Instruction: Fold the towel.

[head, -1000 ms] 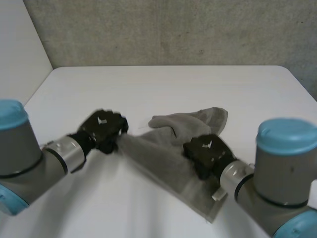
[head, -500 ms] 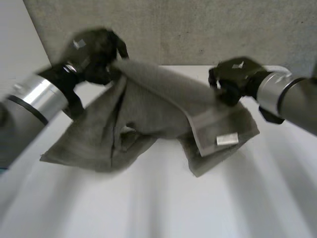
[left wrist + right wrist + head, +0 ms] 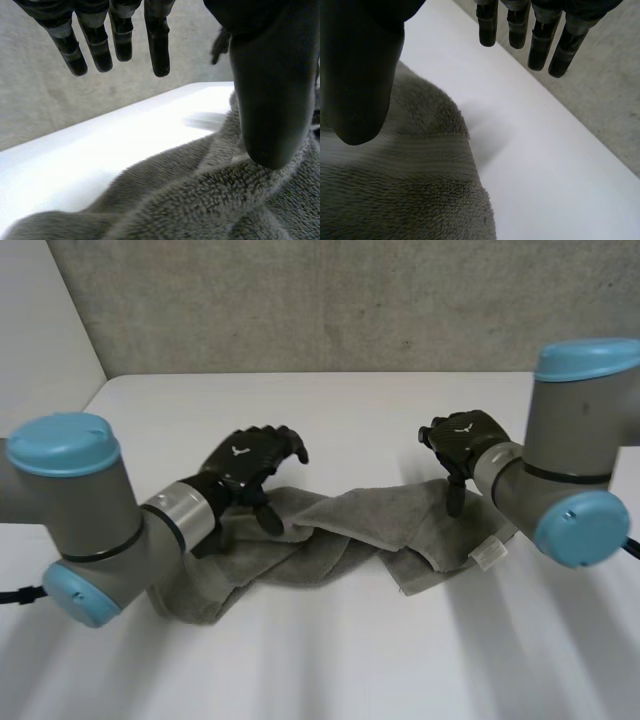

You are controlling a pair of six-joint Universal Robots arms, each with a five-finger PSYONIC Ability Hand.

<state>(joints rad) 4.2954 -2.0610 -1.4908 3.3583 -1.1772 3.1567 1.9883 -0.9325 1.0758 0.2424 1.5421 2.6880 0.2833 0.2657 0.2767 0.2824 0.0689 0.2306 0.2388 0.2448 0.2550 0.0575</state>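
Grey towel (image 3: 340,535) lay bunched in a long rumpled band across the white table (image 3: 330,405), running from the near left to the right, with folds heaped over one another in the middle. Its corners could not be sorted out from the creases. The left end passed behind the left forearm (image 3: 175,515) and was cut off from sight there. A small white tag (image 3: 490,554) showed at the towel's near right edge. Left hand (image 3: 250,462) sat over the left part of the band, at its far edge. In the left wrist view the fingers (image 3: 116,35) were straight and spread, clear of the cloth, with bare table beyond them. The thumb (image 3: 272,100) stood well apart from them, its tip down at the pile. Whether it pressed the pile or hung just above could not be told. Nothing was held. Right hand (image 3: 462,435) hung above the towel's far right end. In the right wrist view its fingers (image 3: 540,45) were straight, over bare table past the towel's edge. Its thumb (image 3: 360,85) was apart and over the cloth, contact unclear. It held nothing either. A rough grey wall (image 3: 330,300) stood behind the table's far edge.
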